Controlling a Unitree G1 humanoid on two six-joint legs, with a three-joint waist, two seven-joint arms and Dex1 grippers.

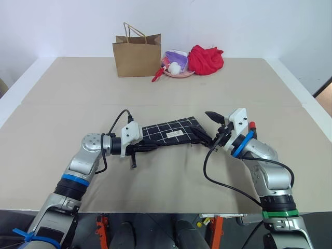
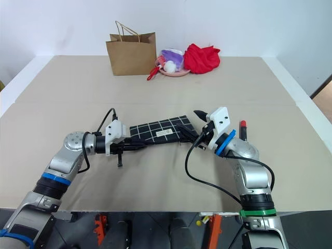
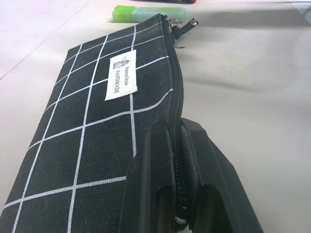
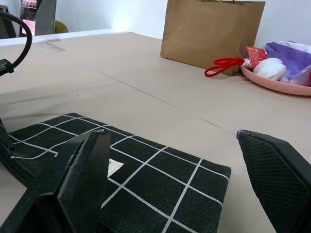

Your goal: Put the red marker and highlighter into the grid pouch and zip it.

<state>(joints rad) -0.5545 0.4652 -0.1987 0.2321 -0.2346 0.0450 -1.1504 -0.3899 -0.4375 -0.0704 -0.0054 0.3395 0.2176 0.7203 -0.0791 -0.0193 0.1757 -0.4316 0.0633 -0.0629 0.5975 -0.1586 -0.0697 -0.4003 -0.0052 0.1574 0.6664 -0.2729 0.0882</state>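
beige tabletop (image 1: 171, 98), white wall (image 1: 233, 26) behind, brown bag (image 1: 137, 56) at back.

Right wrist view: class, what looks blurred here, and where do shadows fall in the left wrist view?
Right wrist view: the open right gripper fingers loom soft-edged; the grid pouch stays sharp. Left wrist view: a soft shadow lies on the table beside the pouch; the highlighter looks slightly soft.

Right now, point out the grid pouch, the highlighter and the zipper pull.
grid pouch (image 3: 87, 126): left wrist view, fabric face.
highlighter (image 3: 146, 13): left wrist view, green body.
zipper pull (image 3: 187, 26): left wrist view, dark tab.
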